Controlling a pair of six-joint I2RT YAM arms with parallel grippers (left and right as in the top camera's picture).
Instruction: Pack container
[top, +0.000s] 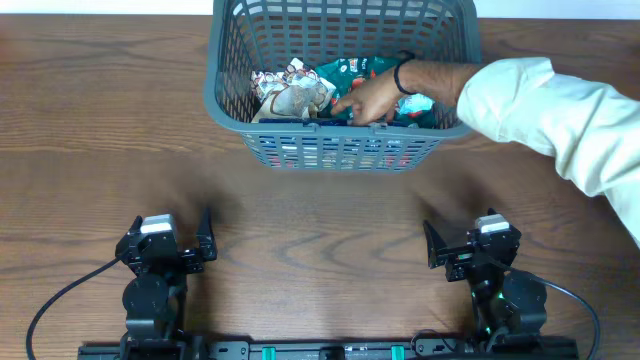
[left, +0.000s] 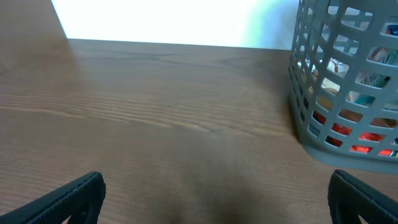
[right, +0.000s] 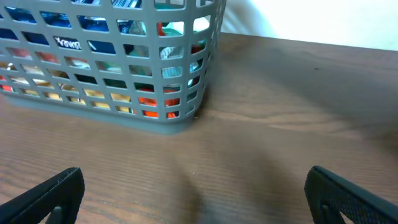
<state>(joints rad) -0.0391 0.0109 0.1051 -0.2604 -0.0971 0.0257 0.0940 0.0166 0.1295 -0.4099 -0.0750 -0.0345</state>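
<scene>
The grey lattice container (top: 232, 118) stands at the far middle of the table, with several snack packets (top: 300, 92) inside. A person's hand (top: 368, 98) in a cream sleeve reaches into it from the right. The container also shows in the left wrist view (left: 329, 81) and in the right wrist view (right: 118, 74). My left gripper (top: 178, 240) is open and empty near the front left; its fingers show in the left wrist view (left: 214, 199). My right gripper (top: 462, 250) is open and empty near the front right, also in the right wrist view (right: 196, 196).
The wooden table (top: 320, 230) stretches between the grippers and the container. The person's arm (top: 560, 110) crosses the far right above the table.
</scene>
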